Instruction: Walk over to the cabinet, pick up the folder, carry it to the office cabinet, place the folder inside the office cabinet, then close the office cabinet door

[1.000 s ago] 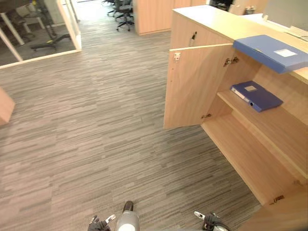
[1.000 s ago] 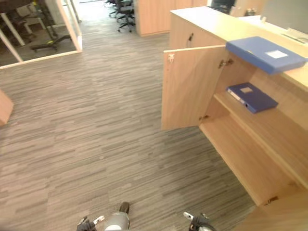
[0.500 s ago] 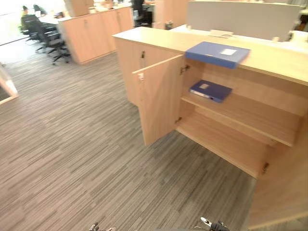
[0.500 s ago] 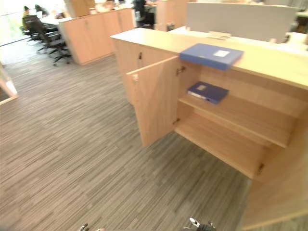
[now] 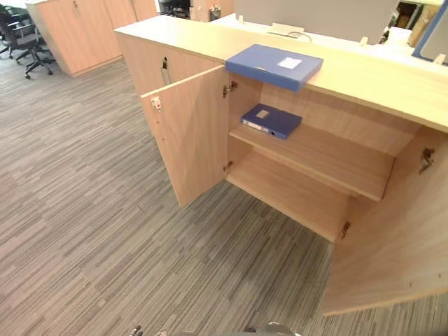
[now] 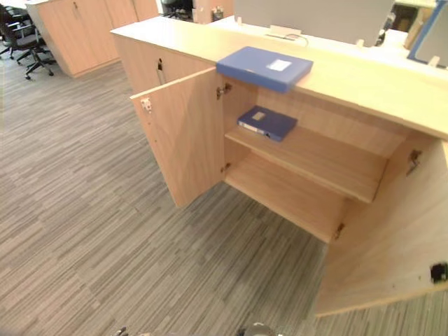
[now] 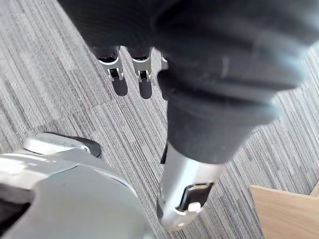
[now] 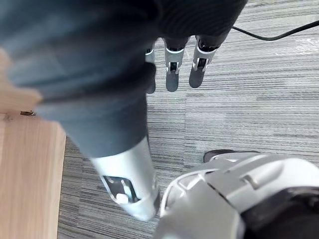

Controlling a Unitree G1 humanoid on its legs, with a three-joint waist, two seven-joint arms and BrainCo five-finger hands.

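Grey striped carpet (image 5: 84, 210) runs up to a pale wooden cabinet (image 5: 364, 78) standing with both doors swung wide, the left door (image 5: 189, 133) and the right door (image 5: 392, 238). A blue folder (image 5: 269, 66) lies flat on the cabinet's top, jutting slightly over the front edge. A second folder (image 5: 271, 120), darker blue, lies on the upper shelf (image 5: 329, 159) inside. Each bears a small white label (image 5: 289, 63), its print too small to read. The left robot hand (image 7: 141, 69) and right robot hand (image 8: 172, 67) hang over the carpet, fingers straight and released, holding nothing.
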